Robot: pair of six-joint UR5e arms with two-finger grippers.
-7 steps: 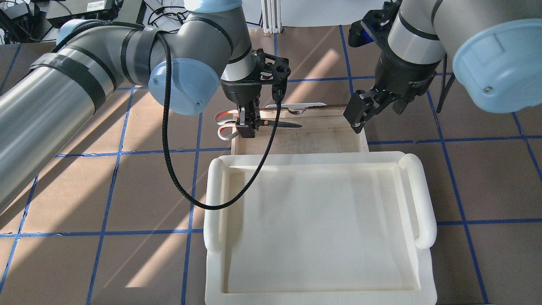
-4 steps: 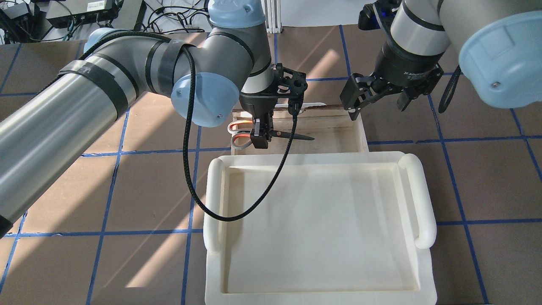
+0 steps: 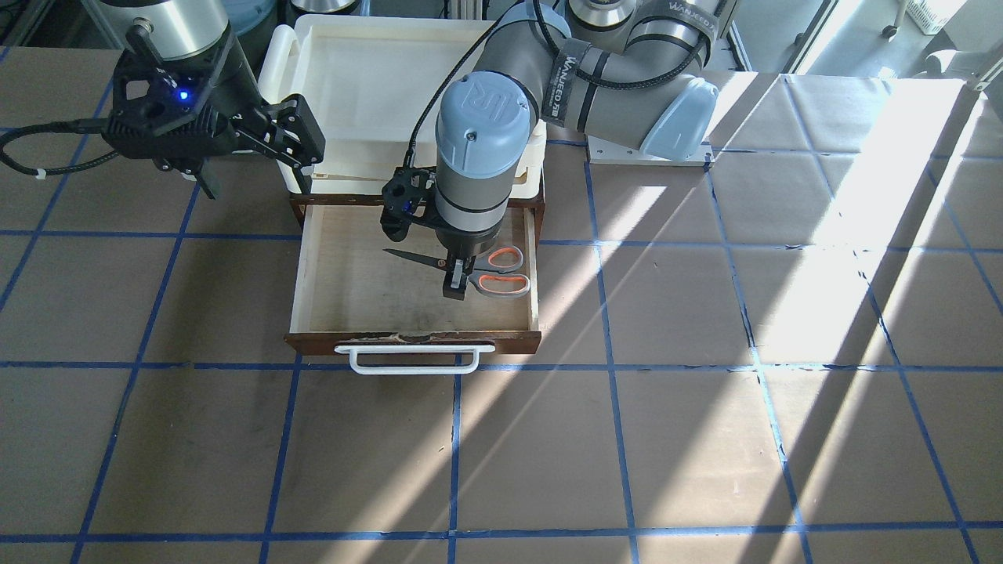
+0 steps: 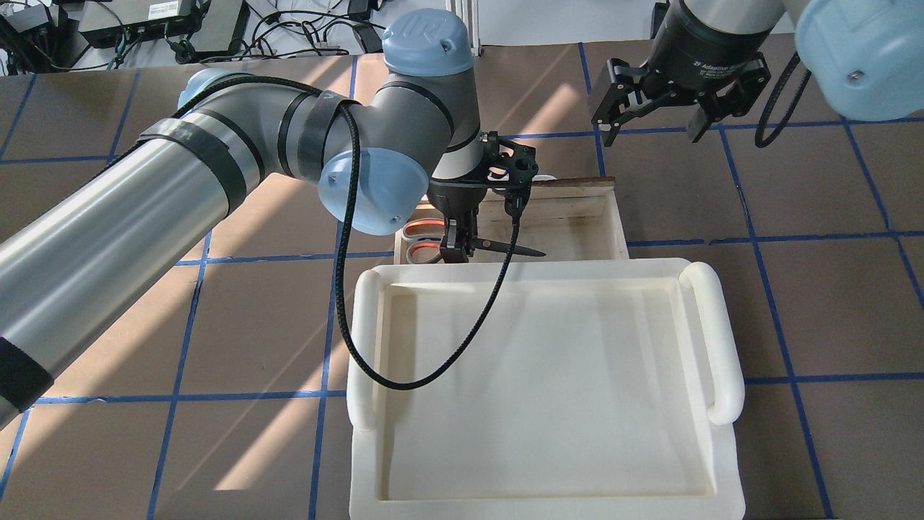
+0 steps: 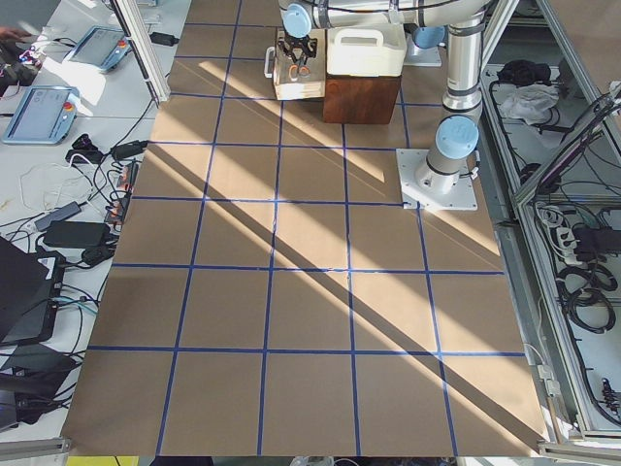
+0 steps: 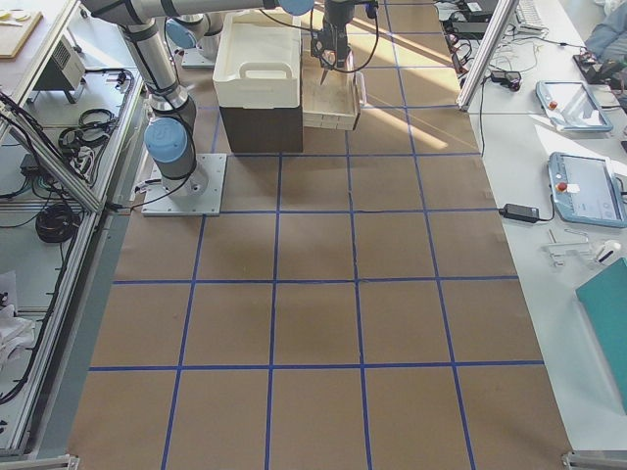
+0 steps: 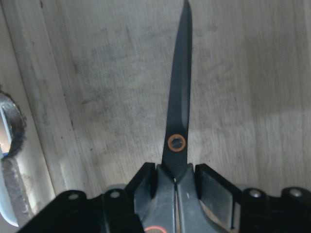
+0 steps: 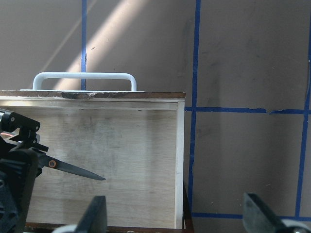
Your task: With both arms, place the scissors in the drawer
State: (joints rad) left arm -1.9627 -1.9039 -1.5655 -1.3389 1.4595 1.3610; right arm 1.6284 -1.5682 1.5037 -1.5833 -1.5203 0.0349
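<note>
The drawer [image 3: 353,290] stands pulled open, with a pale wood floor, a dark brown front and a white bar handle [image 3: 407,359]. My left gripper [image 3: 454,283] is shut on the scissors [image 3: 501,272] near their pivot and holds them low inside the drawer, on the robot's left side. The dark blades [image 4: 516,250] point toward the drawer's middle. The left wrist view shows the fingers [image 7: 210,187] clamped on the scissors [image 7: 180,111] over the wood floor. I cannot tell whether the scissors touch the floor. My right gripper [image 4: 653,119] is open and empty, raised beyond the drawer's [image 4: 570,220] far right corner.
A cream plastic tray [image 4: 715,339] sits on top of the dark cabinet [image 6: 260,127] that holds the drawer, right behind my left gripper [image 4: 456,249]. A black cable [image 4: 404,361] hangs from the left wrist over the tray. Brown table with blue tape lines surrounds them.
My left gripper has carried the scissors rightward and toward the robot, from over the drawer's left edge to inside it. My right gripper has risen and moved away from the drawer's corner.
</note>
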